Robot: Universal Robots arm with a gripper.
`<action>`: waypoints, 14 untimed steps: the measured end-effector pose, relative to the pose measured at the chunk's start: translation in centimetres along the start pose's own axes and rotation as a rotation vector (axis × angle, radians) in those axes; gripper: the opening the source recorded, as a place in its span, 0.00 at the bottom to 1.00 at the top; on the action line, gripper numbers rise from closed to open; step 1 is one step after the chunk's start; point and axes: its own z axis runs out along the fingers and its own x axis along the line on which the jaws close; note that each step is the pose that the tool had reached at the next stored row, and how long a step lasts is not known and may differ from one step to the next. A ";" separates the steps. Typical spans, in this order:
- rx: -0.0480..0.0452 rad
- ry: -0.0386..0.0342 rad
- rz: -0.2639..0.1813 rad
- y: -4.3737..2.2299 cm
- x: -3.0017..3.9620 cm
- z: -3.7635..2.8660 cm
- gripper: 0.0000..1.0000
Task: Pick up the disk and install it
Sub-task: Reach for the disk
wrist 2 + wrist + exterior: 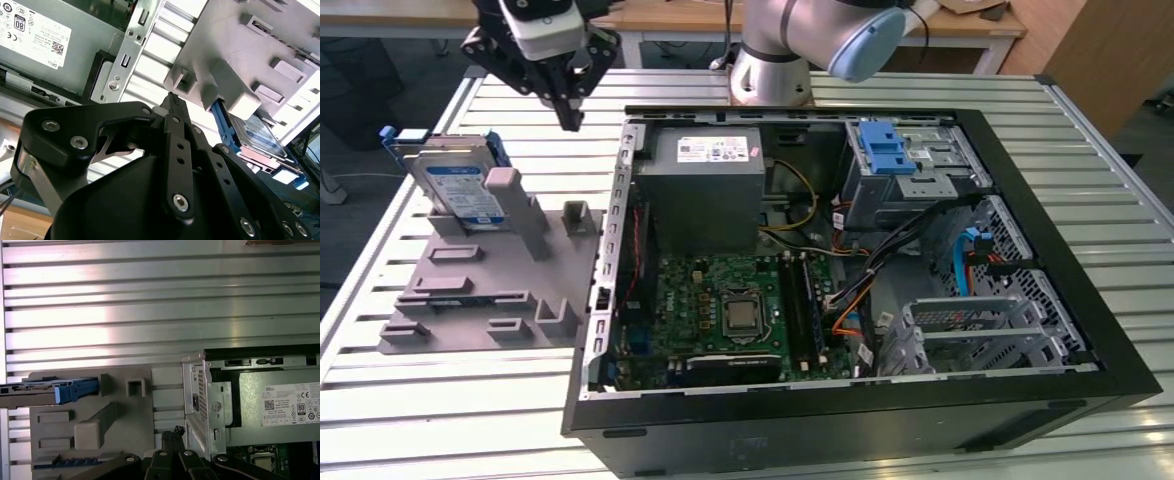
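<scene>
Gripper [570, 121] closed, empty, apart from disk [459, 190].

Slatted metal table [454, 420] with a grey fixture block [467, 300] beside an open computer case [854, 425].

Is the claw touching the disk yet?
Apart. In the exterior view the claw hangs beside the disk, which stands in the grey holder, with open space between them.

A slatted metal table [1094, 150] before wooden desks [667, 15].
</scene>
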 end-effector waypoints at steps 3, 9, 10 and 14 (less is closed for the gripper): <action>0.0000 0.0000 0.000 0.09 0.16 0.03 0.11; 0.0000 0.0000 0.000 0.31 0.54 0.08 0.11; 0.0000 -0.0001 0.000 0.37 0.62 0.10 0.11; 0.0000 -0.0001 0.000 0.98 1.13 0.18 0.11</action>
